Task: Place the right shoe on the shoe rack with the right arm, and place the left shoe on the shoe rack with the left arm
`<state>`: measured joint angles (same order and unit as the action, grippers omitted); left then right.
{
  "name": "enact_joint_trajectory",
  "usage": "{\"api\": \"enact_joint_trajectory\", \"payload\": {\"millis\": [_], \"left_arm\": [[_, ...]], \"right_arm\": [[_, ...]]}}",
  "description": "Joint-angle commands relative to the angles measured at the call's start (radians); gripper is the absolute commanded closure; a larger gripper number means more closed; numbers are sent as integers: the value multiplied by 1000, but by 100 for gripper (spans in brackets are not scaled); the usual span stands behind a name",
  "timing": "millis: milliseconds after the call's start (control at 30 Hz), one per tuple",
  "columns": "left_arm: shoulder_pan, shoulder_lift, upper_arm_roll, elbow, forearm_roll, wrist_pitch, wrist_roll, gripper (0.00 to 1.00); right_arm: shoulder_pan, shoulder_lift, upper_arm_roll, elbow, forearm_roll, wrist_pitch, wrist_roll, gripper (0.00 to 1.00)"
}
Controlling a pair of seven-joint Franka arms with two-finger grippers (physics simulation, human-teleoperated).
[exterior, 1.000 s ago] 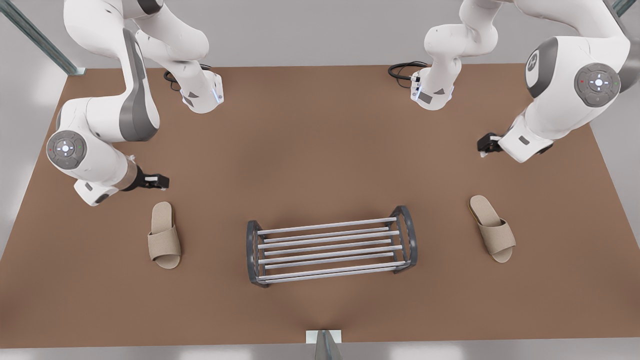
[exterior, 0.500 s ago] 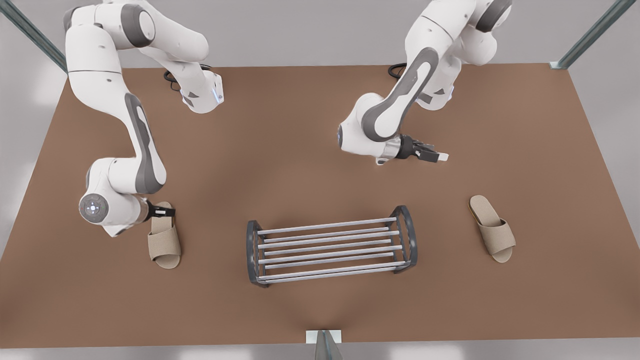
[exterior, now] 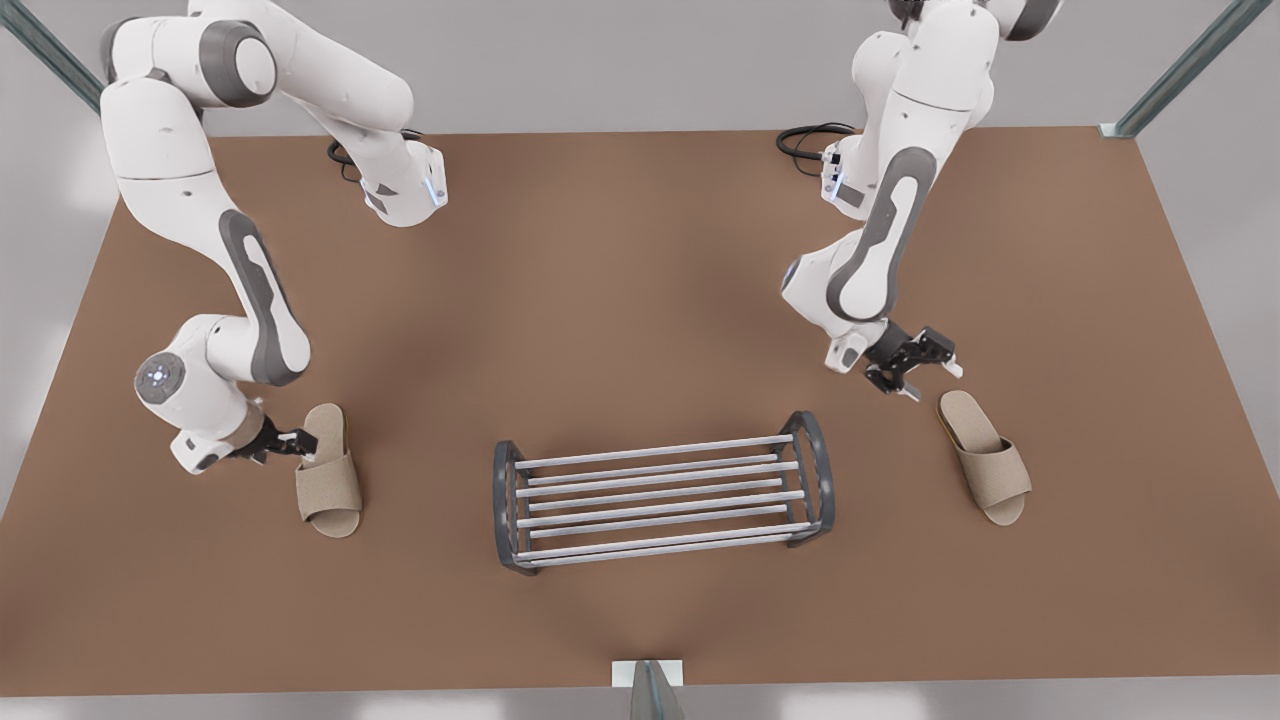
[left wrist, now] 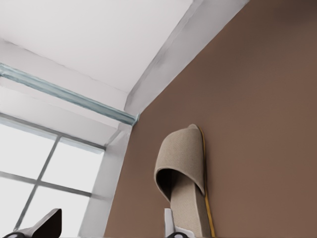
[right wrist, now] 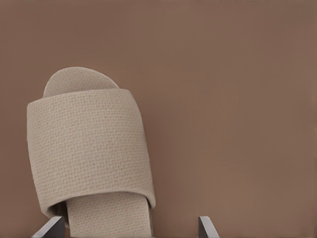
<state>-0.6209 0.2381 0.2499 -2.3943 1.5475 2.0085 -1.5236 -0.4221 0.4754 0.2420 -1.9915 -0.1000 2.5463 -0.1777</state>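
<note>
The right shoe (exterior: pixel 328 470), a beige open-toe slipper, lies flat at the front view's left. My right gripper (exterior: pixel 298 440) is open at its heel end. In the right wrist view the fingers (right wrist: pixel 49 229) straddle the sole behind the strap of that shoe (right wrist: pixel 89 148). The left shoe (exterior: pixel 985 456), a matching slipper, lies at the front view's right. My left gripper (exterior: pixel 933 382) hangs open just off its heel, apart from it. One finger (left wrist: pixel 169 222) shows beside that shoe's heel (left wrist: pixel 181 168). The shoe rack (exterior: pixel 660 490) stands between the slippers with nothing on it.
The brown table (exterior: pixel 620 290) stretches behind the rack. Both arm bases, with black cables (exterior: pixel 810 140) beside them, stand at its far edge. A small grey post (exterior: pixel 648 690) sits at the near edge. Metal frame struts (exterior: pixel 1180 70) rise at the corners.
The left arm swung from mid-table toward the front view's right and came down near the left shoe's heel. The right gripper dropped a little and turned at the right shoe's heel. Neither shoe moved.
</note>
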Motion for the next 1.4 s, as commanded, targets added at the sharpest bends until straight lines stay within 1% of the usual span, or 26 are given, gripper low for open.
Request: {"api": "enact_joint_trajectory", "payload": {"millis": [0, 133, 200, 300, 433, 533, 667, 767, 800, 833, 867, 900, 967, 1000, 1033, 1067, 1200, 1267, 1333, 1367], "left_arm": [[1, 17, 34, 0, 164, 179, -2064, 0], [63, 82, 52, 3, 373, 361, -2063, 0], [73, 115, 89, 9, 497, 404, -2061, 0], [151, 170, 89, 47, 629, 420, -2060, 0], [213, 244, 88, 132, 711, 434, -2055, 0], [217, 306, 89, 198, 718, 435, -2054, 0], [251, 333, 89, 250, 787, 437, -2054, 0], [270, 328, 91, 264, 833, 470, -2054, 0], [271, 328, 91, 265, 852, 470, -2052, 0], [274, 331, 91, 276, 856, 470, -2052, 0], [279, 334, 91, 279, 861, 469, -2052, 0], [279, 334, 91, 279, 862, 469, -2052, 0], [277, 336, 91, 276, 862, 469, -2054, 0], [277, 336, 91, 274, 861, 469, -2054, 0], [280, 348, 91, 276, 861, 469, -2054, 0], [293, 348, 91, 276, 862, 469, -2052, 0], [317, 348, 92, 279, 875, 464, -2052, 0], [329, 348, 91, 279, 876, 463, -2052, 0], [331, 352, 91, 282, 881, 463, -2052, 0], [333, 362, 91, 285, 882, 464, -2052, 0]], "right_arm": [[-9, 0, 3, 2, 3, 57, -365, 0], [6, 19, 3, 2, 2, 57, -364, 0], [8, 37, 5, 3, 2, 60, -364, 0], [6, 66, 3, 22, 0, 66, -367, 0], [9, 108, 3, 43, -1, 100, -365, 0], [22, 124, 3, 60, 2, 100, -355, 0], [28, 143, 3, 77, 5, 101, -353, 0], [34, 161, 3, 95, 6, 114, -353, 0], [36, 161, 3, 97, 5, 114, -353, 29], [34, 161, 3, 99, 6, 112, -352, 44], [34, 161, 3, 97, 6, 114, -352, 51], [34, 161, 3, 99, 6, 114, -352, 62], [34, 161, 3, 99, 6, 114, -352, 67], [34, 161, 3, 99, 6, 112, -352, 73], [34, 161, 3, 99, 5, 112, -353, 77], [34, 161, 3, 99, 5, 112, -355, 79], [34, 158, 5, 102, 5, 106, -358, 79], [26, 147, 25, 102, 5, 104, -358, 79], [19, 118, 54, 103, 6, 103, -358, 79], [32, 80, 56, 109, 6, 85, -356, 79]]}}
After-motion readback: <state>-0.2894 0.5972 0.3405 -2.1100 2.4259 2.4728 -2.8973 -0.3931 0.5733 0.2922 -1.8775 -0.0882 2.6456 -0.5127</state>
